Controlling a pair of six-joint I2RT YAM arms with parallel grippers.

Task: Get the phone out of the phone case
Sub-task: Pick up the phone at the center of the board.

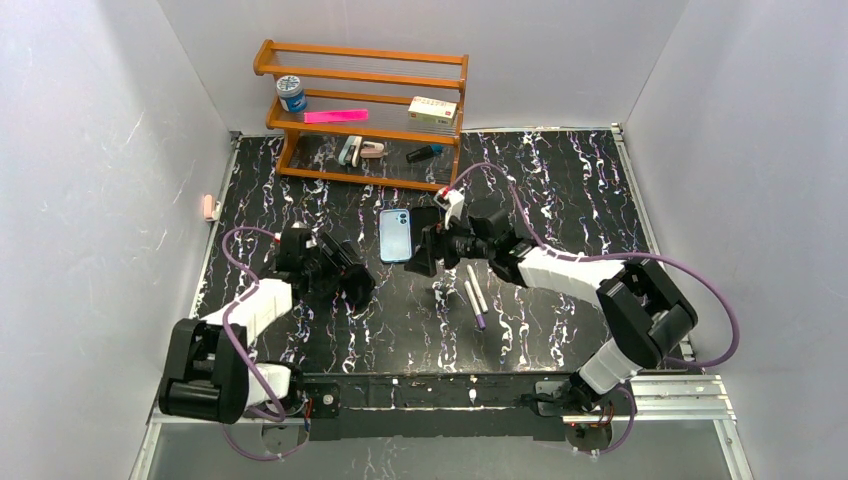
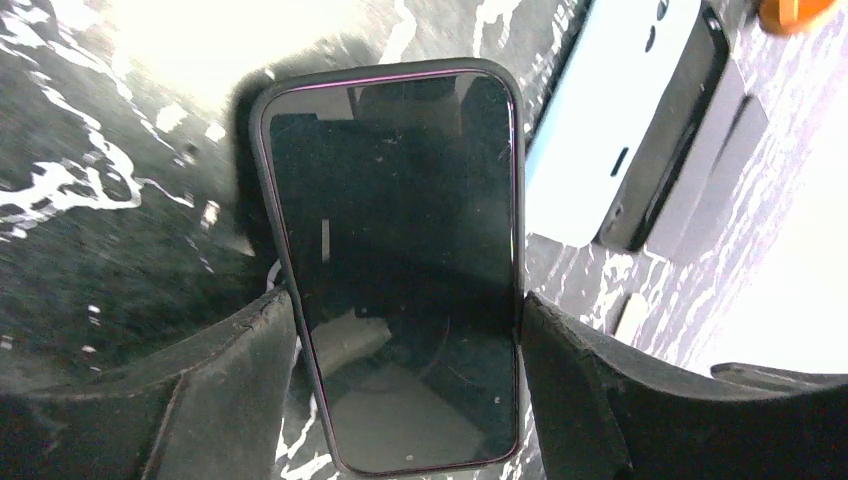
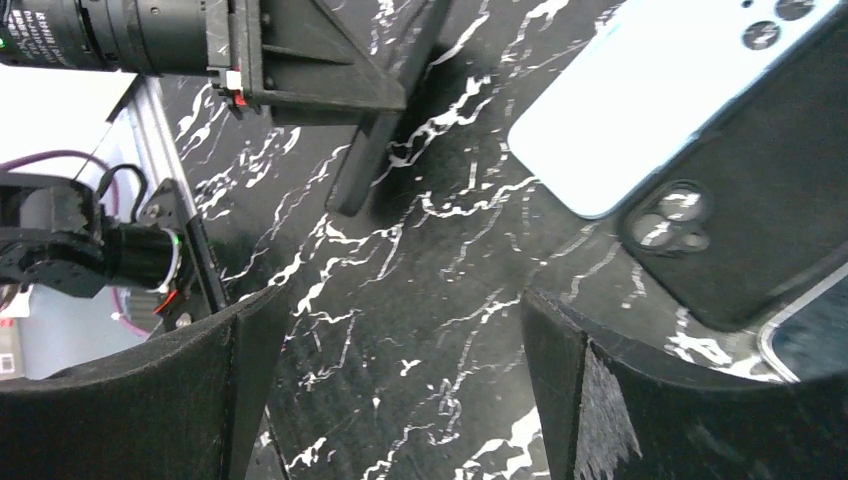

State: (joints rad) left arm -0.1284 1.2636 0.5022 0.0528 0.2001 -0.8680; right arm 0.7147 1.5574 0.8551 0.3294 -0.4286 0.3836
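**Left jaws clamp the cased phone; right jaws stand wide and empty**

By the left wall, a small pink fitting [image 1: 209,207] sits at the edge of the black marbled surface [image 1: 560,190]. Left of centre, the left jaws are closed across the phone [image 2: 400,250]. Each finger [image 2: 245,385] presses one long side. The phone is screen-up and its glass is dark. The dark rim of the phone case [image 2: 385,72] still wraps it. From the right wrist it shows edge-on, slanting down toward the surface. I can see no brand on it.

At the back stands a wooden rack [image 1: 362,52]. Its middle tier holds a blue-and-white tub [image 1: 291,93], a flat pink strip [image 1: 335,116] and a pale box [image 1: 432,109]. The tub's label and the box's print are too small to read. The bottom tier holds two small stapler-like items [image 1: 360,150] and a dark marker [image 1: 427,153].

In the middle a light blue handset [image 1: 395,235] lies back-up with its lenses showing. A black phone case lies right against it. I cannot tell whether the two overlap.

The right jaws hover next to them, spread wide over bare surface, holding nothing. Nearer the arms' bases lie two white pens [image 1: 475,292].
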